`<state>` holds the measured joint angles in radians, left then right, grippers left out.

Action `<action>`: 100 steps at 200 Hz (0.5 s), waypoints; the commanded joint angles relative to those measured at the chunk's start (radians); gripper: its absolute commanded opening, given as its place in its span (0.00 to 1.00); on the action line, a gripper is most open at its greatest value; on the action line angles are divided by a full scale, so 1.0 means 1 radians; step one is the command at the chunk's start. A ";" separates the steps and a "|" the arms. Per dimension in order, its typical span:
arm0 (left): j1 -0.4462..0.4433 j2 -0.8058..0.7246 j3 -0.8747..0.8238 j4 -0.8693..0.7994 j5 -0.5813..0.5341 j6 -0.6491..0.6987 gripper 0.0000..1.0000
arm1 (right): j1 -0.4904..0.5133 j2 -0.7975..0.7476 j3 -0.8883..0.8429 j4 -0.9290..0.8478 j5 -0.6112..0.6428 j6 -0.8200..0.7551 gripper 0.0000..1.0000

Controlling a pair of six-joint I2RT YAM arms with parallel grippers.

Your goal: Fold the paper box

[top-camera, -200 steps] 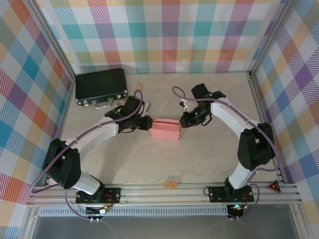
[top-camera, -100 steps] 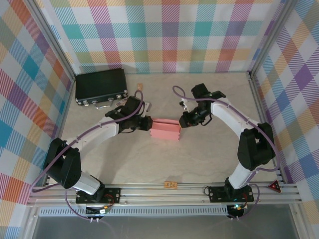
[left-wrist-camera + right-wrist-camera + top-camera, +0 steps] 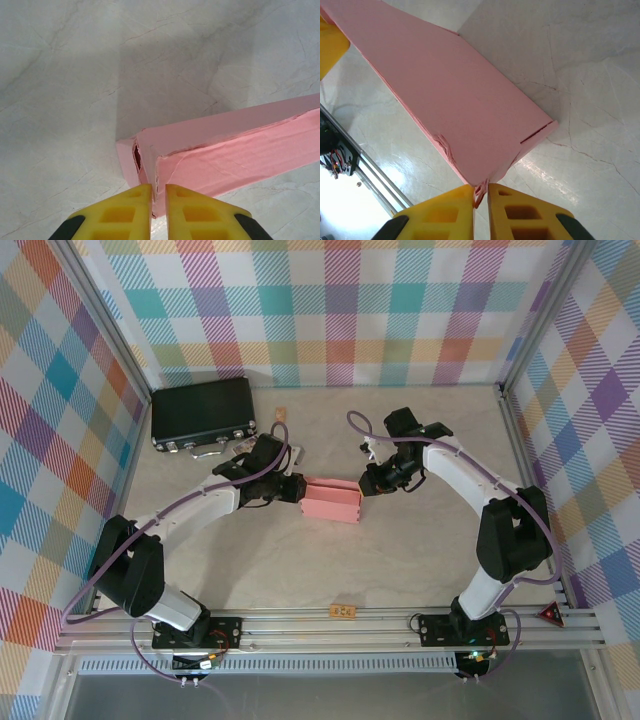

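Both arms bend inward from the near edge and meet at the salmon-pink paper box [image 3: 332, 500], which stands in the middle of the tabletop [image 3: 420, 560]. The left hand [image 3: 297, 488] is clenched on the thin card edge at the box's left end. The right hand [image 3: 367, 482] pinches the card corner at its right end. The black case [image 3: 203, 413] lies well apart at the back left. Open tabletop stretches in front of and behind the box.

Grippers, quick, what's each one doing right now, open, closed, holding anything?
Left gripper: closed, pinching one end of the pink paper box.
Right gripper: closed, pinching a corner at the box's other end.
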<state>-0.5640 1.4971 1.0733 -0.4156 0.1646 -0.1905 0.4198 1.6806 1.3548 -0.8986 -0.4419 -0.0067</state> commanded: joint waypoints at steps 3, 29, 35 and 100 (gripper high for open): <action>0.001 0.007 -0.013 0.002 0.013 0.005 0.15 | 0.007 0.017 0.004 0.013 -0.047 0.015 0.16; 0.001 0.009 -0.012 0.003 0.012 0.005 0.15 | 0.007 0.018 0.006 0.013 -0.041 0.014 0.17; 0.002 0.007 -0.012 0.003 0.010 0.005 0.15 | 0.007 0.018 0.007 0.011 -0.040 0.014 0.17; 0.003 -0.005 -0.019 0.006 -0.010 0.006 0.16 | 0.007 0.025 0.013 0.008 -0.038 0.016 0.18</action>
<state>-0.5640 1.4971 1.0698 -0.4149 0.1635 -0.1905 0.4198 1.6901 1.3548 -0.8982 -0.4473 0.0010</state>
